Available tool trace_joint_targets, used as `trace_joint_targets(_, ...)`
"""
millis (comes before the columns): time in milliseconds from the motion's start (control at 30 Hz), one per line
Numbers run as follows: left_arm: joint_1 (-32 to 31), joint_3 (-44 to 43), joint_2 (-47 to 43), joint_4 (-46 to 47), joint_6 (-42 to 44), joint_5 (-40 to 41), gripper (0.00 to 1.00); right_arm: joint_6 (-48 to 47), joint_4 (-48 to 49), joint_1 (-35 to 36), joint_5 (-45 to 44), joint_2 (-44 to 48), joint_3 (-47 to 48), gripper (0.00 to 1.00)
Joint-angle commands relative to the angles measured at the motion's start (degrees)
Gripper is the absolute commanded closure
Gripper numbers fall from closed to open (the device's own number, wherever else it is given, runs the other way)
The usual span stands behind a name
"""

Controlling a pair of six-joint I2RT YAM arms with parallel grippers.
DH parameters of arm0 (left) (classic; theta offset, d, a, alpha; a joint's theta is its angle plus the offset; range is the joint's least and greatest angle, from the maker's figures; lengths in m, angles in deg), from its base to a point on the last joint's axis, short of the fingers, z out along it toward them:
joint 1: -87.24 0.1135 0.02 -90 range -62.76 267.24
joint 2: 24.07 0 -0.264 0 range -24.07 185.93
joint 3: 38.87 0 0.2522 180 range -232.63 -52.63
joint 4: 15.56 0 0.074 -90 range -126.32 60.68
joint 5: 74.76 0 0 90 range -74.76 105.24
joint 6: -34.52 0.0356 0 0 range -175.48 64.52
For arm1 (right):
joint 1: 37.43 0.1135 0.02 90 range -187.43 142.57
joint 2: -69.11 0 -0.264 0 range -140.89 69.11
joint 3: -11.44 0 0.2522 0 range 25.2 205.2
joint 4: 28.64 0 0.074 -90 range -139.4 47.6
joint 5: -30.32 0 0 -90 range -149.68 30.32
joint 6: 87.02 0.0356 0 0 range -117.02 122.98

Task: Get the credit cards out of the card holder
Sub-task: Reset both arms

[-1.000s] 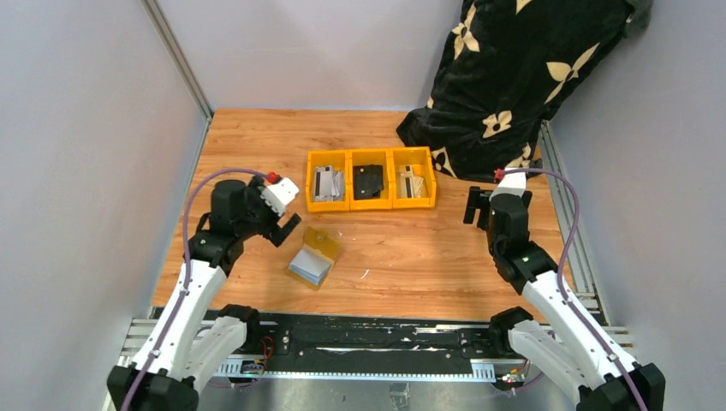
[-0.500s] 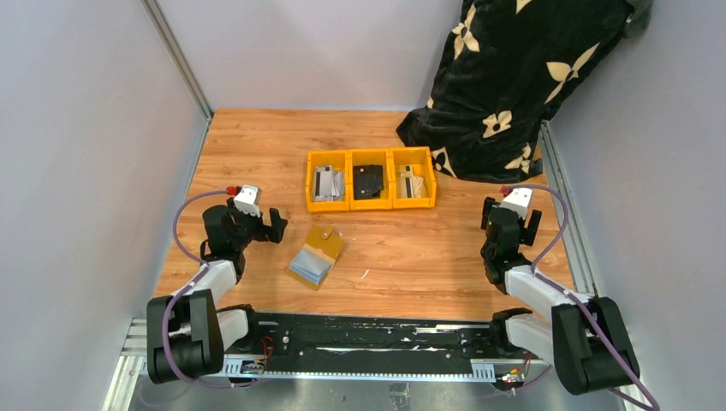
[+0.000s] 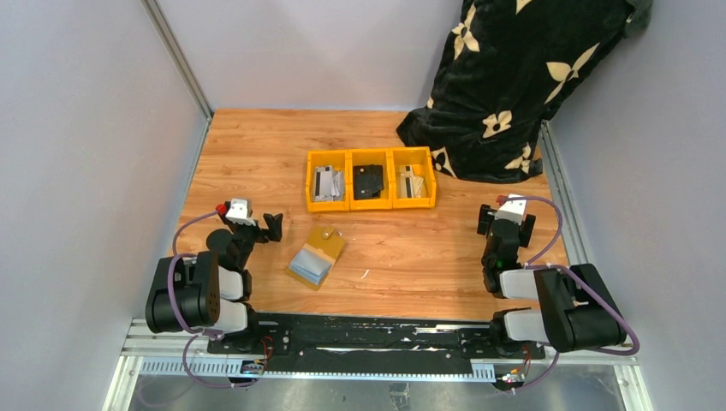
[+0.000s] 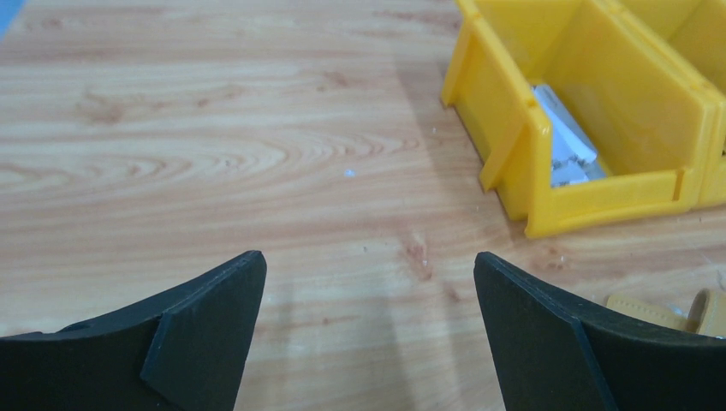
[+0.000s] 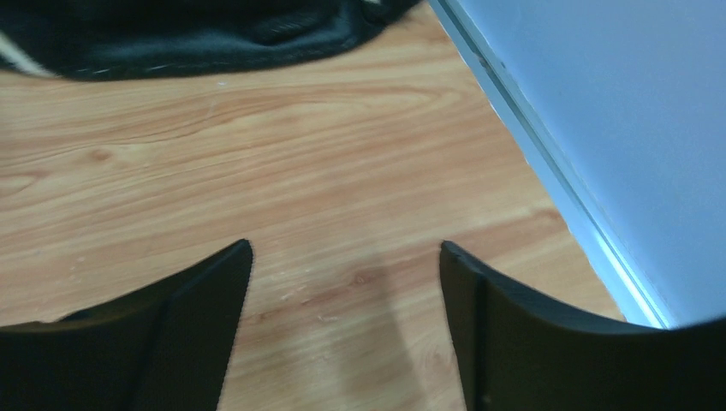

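At the far left the left arm is folded low over the near edge of the bench, a board of warm orange wood with long wavy grain; its left pincer stands wide, and in the left wrist view the two matt black fingers, wedge-shaped with slanted inner faces, are spread well apart over bare wood with nothing between them; just right of that pincer, apart from it, the card holder lies open and flat on the bench, a small mustard-tan folding piece with a leather look and a round snap on its farther half; the credit cards, thin pale blue-grey rectangles in a neat stack, lie on its nearer half, and whether they sit inside a pocket cannot be told; beyond the holder, towards the back, three bins of glossy orange-yellow plastic stand touching in a row, the left one holding silvery flat pieces, the middle one a few flat black cards, the right one pale and tan things too small to name; farther right the right arm is folded low as well, and its right pincer is wide too, its black fingers parted over empty wood in the right wrist view, near a smooth grey wall and its metal rail; at the back right a soft black cloth, patterned with cream flower shapes, slumps from the corner onto the bench.
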Motion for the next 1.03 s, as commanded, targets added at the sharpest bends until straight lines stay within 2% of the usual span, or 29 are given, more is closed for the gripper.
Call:
trace_joint_targets(0,-2.99,-3.52,2.1,6.78,1.19,5.68,0.0,-3.29,12.61,-0.96,7.17,-5.17,-0.9,0.12)
trace_joint_targets(33,-3.29,-4.55,2.71,5.57,1.18,5.97,0.0,-4.83,19.32,-1.19,6.68,-9.82,-0.97,0.11)
trace_joint_targets(67,-3.92,-5.52,1.39,1.51,2.24,6.86,0.0,-5.4,20.21,-0.87,6.27,-10.87,-0.67,0.1)
trace_joint_targets(133,-5.44,-7.96,-1.31,-7.73,3.87,9.38,0.0,-2.01,3.36,-1.88,7.81,-5.01,3.59,0.1)
trace_joint_targets(167,-6.43,-8.76,-0.69,-8.89,3.97,11.03,0.0,-0.07,-3.41,-3.79,9.4,-4.43,5.81,0.1)
trace_joint_targets(300,-7.5,-9.2,-0.86,-9.73,5.51,12.08,0.0,-0.99,4.64,-4.58,9.78,-8.06,4.64,0.09)
trace_joint_targets(767,-7.64,-9.45,-0.56,-9.56,5.73,11.93,0.0,-0.88,4.55,-4.58,9.96,-7.37,4.21,0.06)
trace_joint_targets(1000,-9.62,-10.05,-0.82,-11.44,6.89,14.8,0.0,-0.85,4.55,-4.56,9.96,-7.37,4.17,0.06)
